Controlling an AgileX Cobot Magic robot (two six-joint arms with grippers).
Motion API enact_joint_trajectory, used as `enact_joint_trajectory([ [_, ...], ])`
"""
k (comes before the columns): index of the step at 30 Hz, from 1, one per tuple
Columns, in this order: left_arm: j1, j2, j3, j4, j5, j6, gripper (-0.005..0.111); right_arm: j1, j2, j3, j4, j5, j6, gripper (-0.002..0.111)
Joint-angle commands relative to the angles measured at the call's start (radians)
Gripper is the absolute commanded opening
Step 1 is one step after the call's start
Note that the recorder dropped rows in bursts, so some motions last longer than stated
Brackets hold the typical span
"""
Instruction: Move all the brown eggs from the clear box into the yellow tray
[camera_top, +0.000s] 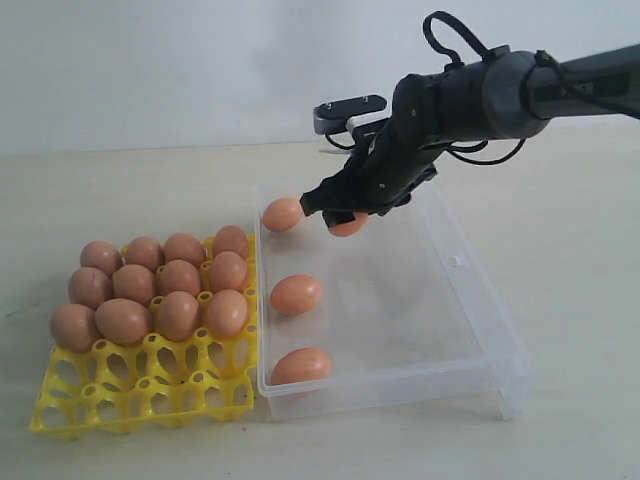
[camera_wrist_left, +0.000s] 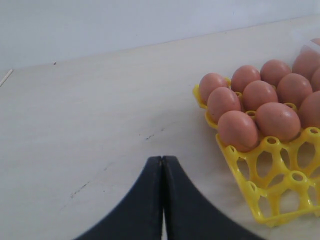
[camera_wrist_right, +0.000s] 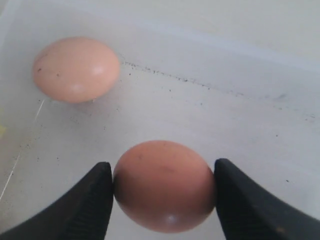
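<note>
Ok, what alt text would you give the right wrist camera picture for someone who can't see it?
The right gripper is closing on a brown egg between its two black fingers, over the floor of the clear box. A second brown egg lies apart from it on that floor.

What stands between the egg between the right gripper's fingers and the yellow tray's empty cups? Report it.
The clear box's low wall beside the yellow tray, with three loose eggs along it. The egg between the fingers must be lifted over; above, nothing visible blocks.

yellow tray part-filled, perhaps four brown eggs boxed
</note>
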Motion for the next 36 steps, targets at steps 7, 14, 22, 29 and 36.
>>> enact_joint_trajectory([
  [7, -0.005, -0.006, -0.004, -0.003, -0.006, -0.004, 0.000, 0.030, -0.159, 0.120, -0.036, -0.027, -0.045, 0.000],
  [14, -0.005, -0.006, -0.004, -0.003, -0.006, -0.004, 0.000, 0.127, -0.249, 0.201, -0.076, -0.031, -0.070, 0.000],
  [22, -0.005, -0.006, -0.004, -0.003, -0.006, -0.004, 0.000, 0.268, -0.326, 0.290, -0.113, -0.083, -0.070, 0.000],
  [29, -0.005, -0.006, -0.004, -0.003, -0.006, -0.004, 0.000, 0.290, -0.334, 0.290, -0.150, -0.077, -0.061, 0.000],
  [36, -0.005, -0.006, -0.004, -0.003, -0.006, -0.004, 0.000, 0.288, -0.334, 0.290, -0.156, -0.068, -0.061, 0.000],
])
